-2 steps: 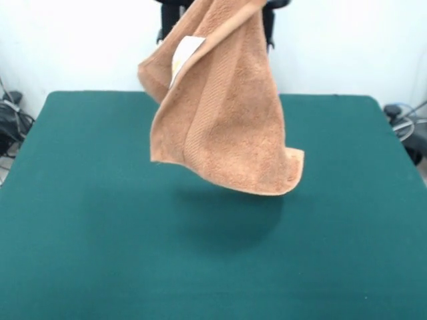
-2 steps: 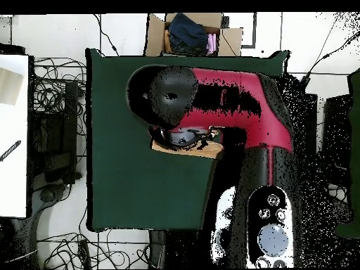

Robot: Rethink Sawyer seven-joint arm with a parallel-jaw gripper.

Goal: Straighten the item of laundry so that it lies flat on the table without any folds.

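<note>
The item of laundry (image 1: pixel 223 113), an orange-tan terry towel with a white label (image 1: pixel 185 55), hangs in the air above the table (image 1: pixel 80 200). It is bunched and folded, its lower edge clear of the green cloth, and it casts a shadow below. Its top runs out of the front view. From overhead only a strip of the towel (image 2: pixel 184 149) shows, under the red and black arm. There my gripper (image 2: pixel 186 138) is mostly hidden beneath the arm's head, and it holds the towel up over the table (image 2: pixel 126 183).
Past the table's far edge in the overhead view stands a cardboard box (image 2: pixel 193 31) with dark clothes in it. Tangled cables (image 2: pixel 56 105) and a white surface (image 2: pixel 14 133) lie off the left side. More cables (image 1: pixel 10 123) sit beside the table.
</note>
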